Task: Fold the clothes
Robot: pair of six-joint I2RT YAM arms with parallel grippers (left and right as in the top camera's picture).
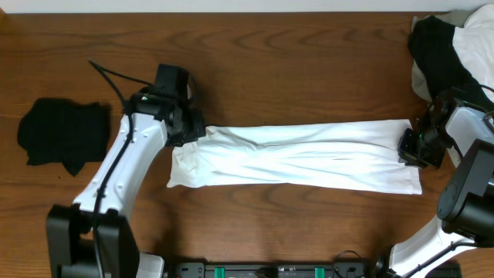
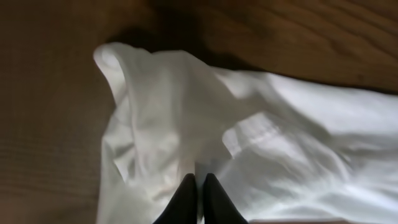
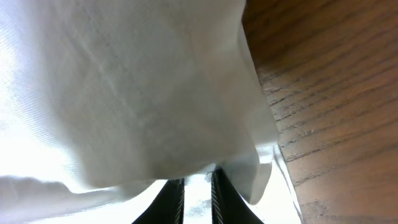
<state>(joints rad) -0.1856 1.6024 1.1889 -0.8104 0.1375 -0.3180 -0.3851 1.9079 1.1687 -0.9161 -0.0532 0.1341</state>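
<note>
The white T-shirt point(image 1: 301, 154) lies folded into a long narrow band across the middle of the wooden table; its print is hidden. My left gripper point(image 1: 193, 131) is at the band's left end, near the far corner. In the left wrist view its fingers point(image 2: 200, 180) are shut with a thin fold of the shirt point(image 2: 280, 143) between the tips. My right gripper point(image 1: 413, 147) is at the band's right end. In the right wrist view its fingers point(image 3: 198, 182) are shut on a layer of the shirt point(image 3: 124, 93), and cloth drapes over them.
A small black folded garment point(image 1: 58, 135) lies at the table's left. A large black garment heaped with pale cloth point(image 1: 448, 46) sits at the far right corner, just behind my right arm. Bare wood point(image 1: 293, 69) shows behind the shirt.
</note>
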